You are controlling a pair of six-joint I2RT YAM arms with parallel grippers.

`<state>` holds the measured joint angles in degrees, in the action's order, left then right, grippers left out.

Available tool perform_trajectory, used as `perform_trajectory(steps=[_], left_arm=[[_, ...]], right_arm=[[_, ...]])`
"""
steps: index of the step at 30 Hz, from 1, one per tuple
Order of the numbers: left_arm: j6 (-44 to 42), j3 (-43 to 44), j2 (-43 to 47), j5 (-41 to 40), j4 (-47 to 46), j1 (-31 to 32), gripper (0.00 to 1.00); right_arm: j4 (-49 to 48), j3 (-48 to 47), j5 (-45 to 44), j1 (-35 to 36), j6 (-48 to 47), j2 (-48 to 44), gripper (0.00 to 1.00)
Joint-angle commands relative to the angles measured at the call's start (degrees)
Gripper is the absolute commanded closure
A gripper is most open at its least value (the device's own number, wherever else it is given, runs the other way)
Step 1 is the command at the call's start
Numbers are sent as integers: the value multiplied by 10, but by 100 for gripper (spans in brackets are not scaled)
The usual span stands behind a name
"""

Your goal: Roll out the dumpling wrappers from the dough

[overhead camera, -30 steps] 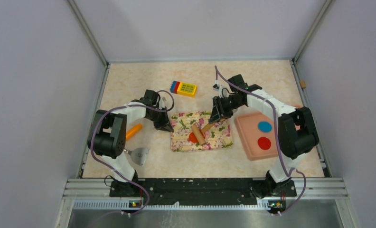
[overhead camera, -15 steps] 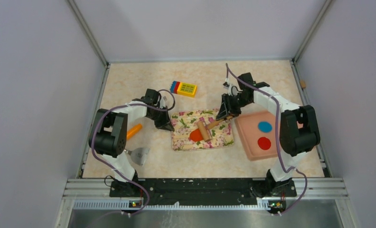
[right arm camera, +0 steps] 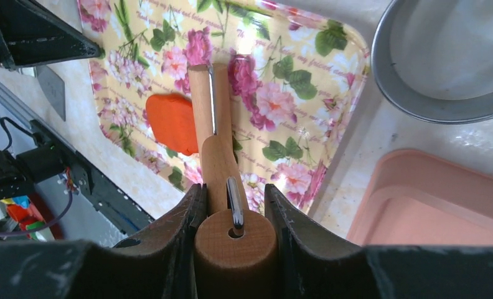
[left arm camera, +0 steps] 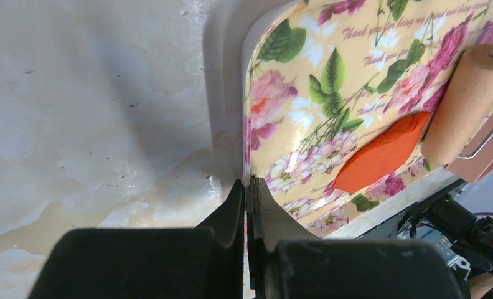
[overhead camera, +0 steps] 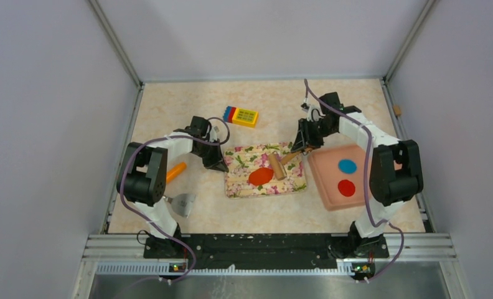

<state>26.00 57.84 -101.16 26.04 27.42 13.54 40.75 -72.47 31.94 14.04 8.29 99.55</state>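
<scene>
Clamping the wooden handle, the right gripper (right arm camera: pixel 233 199) holds the roller (overhead camera: pixel 277 165) slanted on the tray (right arm camera: pixel 281 81). The dough (overhead camera: pixel 260 176), 1 flattened orange-red patch, lies just beside it at 8 o'clock. At the tray's 9 o'clock rim the left gripper (left arm camera: pixel 247 187) pinches narrow. Dough looks soft, light, perhaps sticky: press it through the roller, never pinch.

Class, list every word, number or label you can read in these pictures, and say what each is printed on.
"Thank you for being my friend" - pink script repeated across the floral tray; the words after it are too blurred to read.
Yellow toy block: the marks on its face are too small to read.
No other readable text shows.
</scene>
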Motion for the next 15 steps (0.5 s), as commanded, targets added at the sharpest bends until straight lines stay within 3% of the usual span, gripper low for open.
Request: perform_trajectory(steps=[1,6,9,12,15], left_arm=[[-12,16,3,-47,-14,-8,100],[-19,16,7,-36,-16,-8,100],[-21,16,8,-34,-17,-8,100],[-23,17,9,-30,-18,-8,100],[-25,18,7,-18,-22,-8,100]], right_arm=[[-5,13,-192,-15,-63,0,100],[8,-41,-34,-5,-77,-45,100],[40,-95,34,21,-138,-70,100],[114,-183,48,77,-287,-82,100],[164,-210,-20,168,-460,-107,100]])
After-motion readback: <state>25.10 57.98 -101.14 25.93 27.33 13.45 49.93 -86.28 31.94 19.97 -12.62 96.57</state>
